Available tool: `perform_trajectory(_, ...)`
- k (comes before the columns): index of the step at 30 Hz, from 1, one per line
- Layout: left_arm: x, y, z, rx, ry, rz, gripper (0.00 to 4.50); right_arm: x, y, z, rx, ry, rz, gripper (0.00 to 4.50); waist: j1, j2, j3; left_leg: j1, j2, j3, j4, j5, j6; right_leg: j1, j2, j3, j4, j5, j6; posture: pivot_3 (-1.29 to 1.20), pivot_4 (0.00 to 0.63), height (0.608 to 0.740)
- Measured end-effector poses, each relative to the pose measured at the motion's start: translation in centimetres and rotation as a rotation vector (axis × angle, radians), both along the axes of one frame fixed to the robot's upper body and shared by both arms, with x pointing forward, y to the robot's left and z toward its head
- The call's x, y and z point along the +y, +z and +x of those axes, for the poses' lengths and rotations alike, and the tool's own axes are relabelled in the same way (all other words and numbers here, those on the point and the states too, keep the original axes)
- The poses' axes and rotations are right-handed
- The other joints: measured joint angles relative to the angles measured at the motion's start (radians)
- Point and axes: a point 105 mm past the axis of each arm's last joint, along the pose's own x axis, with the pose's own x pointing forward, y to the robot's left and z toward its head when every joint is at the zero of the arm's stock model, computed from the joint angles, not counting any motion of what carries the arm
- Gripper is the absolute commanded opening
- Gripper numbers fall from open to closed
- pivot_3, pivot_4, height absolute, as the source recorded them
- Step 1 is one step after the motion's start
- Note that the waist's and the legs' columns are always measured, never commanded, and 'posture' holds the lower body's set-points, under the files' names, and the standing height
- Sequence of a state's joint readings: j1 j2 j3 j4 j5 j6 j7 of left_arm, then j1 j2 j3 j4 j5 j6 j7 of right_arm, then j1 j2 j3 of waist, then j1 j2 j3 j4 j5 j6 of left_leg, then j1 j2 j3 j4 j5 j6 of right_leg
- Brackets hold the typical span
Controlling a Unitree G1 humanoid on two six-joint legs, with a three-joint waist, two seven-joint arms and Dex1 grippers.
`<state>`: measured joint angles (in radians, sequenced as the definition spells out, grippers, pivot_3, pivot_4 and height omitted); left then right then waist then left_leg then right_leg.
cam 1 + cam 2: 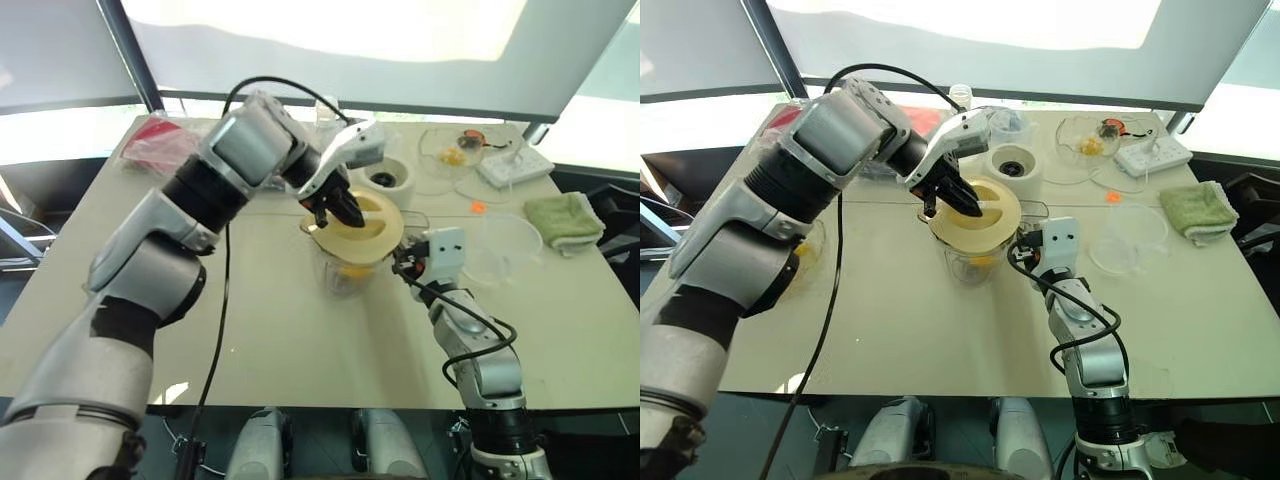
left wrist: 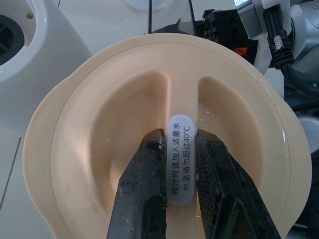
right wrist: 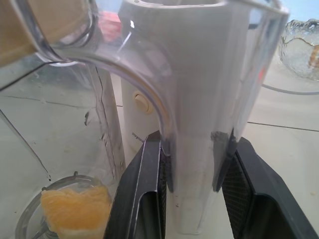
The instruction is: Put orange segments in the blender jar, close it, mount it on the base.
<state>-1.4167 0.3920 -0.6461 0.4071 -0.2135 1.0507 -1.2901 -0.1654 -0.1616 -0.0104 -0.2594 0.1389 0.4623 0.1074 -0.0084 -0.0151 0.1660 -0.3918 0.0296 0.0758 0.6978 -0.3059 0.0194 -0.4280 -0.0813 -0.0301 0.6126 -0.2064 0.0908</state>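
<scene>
Left arm: reaching in from the surface's left side, elbow raised, wrist bent so the left gripper (image 1: 335, 207) is pointing steeply down over the blender jar (image 1: 345, 272).
Left jaws: clenching on the raised centre ridge of the cream lid (image 2: 164, 149), one black finger (image 2: 142, 194) on each side of the labelled rib.
Cream lid: sitting on the mouth of the blender jar, tilted a little rather than level.
Right arm: rising from the near edge of the surface, forearm angled forward, with the right gripper (image 3: 192, 164) lying about level and aimed at the jar's side.
Right jaws: grasping the jar's clear side handle (image 3: 199, 114), a finger pressing on each flank.
Blender jar: standing upright near the middle of the surface, between the two grippers.
Orange segments: one pale orange wedge (image 3: 75, 211) is lying at the bottom of the jar; yellow-orange is also showing through the jar wall in the head views.
Base (image 1: 389, 180): standing just beyond the jar, toward the far edge, black socket facing up, apart from the jar.
Far right corner: a clear bowl (image 1: 452, 150) holding scraps, a white power strip (image 1: 515, 163) and a folded green cloth (image 1: 565, 220).
Far left corner: a red bag (image 1: 158, 142) is lying flat.
Right side: a shallow clear bowl (image 1: 505, 245) is sitting near the right gripper.
</scene>
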Motion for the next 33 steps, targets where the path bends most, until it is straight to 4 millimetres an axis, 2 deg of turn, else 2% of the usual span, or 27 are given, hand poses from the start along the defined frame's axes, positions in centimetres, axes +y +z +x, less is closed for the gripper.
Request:
perform_trajectory(8,-0.4,-0.1,-0.3,0.033,0.118,-0.006,0.26,-0.2,0.0,0.1,0.001,-0.012,-0.005,0.95,0.004,0.002,-0.002,0.0,-0.001,0.0,0.0,0.0,0.0,0.0,-0.001,0.0,0.0,-0.001,0.001,0.0,0.15,0.74)
perform_trajectory(18,0.1,-0.7,-0.3,0.012,0.132,-0.055,0.26,-0.2,-0.1,0.4,0.006,-0.015,-0.013,0.95,0.014,0.008,-0.011,0.001,0.0,0.0,0.0,0.0,0.0,0.001,-0.001,0.001,0.0,-0.001,0.001,0.0,0.15,0.74)
perform_trajectory(22,1.1,-0.8,0.0,-0.106,0.024,-0.056,0.26,0.1,-0.1,0.4,0.006,-0.002,-0.014,0.95,0.011,0.009,-0.011,0.002,0.001,0.0,0.0,0.0,0.0,0.001,-0.001,0.001,0.0,-0.001,0.0,0.0,0.15,0.74)
perform_trajectory(24,1.8,-0.6,0.1,-0.19,-0.095,-0.032,0.26,0.6,0.1,0.4,0.001,0.022,-0.018,0.95,0.002,0.01,-0.012,0.002,0.001,0.0,0.0,0.0,0.0,0.001,0.0,0.001,0.001,0.0,-0.002,0.0,0.15,0.74)
perform_trajectory(29,2.3,-0.3,-0.3,-0.233,-0.354,0.038,0.26,1.3,0.3,0.3,-0.013,0.06,-0.027,0.95,-0.008,0.009,-0.011,0.001,0.001,0.001,0.0,0.0,0.0,-0.001,0.0,0.001,0.0,0.0,-0.003,0.0,0.15,0.74)
perform_trajectory(33,2.4,-0.1,-0.2,-0.242,-0.433,0.071,0.26,1.5,0.4,0.3,-0.018,0.072,-0.026,0.95,-0.011,0.008,-0.011,0.0,0.001,0.001,-0.003,0.0,0.0,-0.003,0.001,0.001,0.0,-0.001,-0.004,0.0,0.15,0.74)
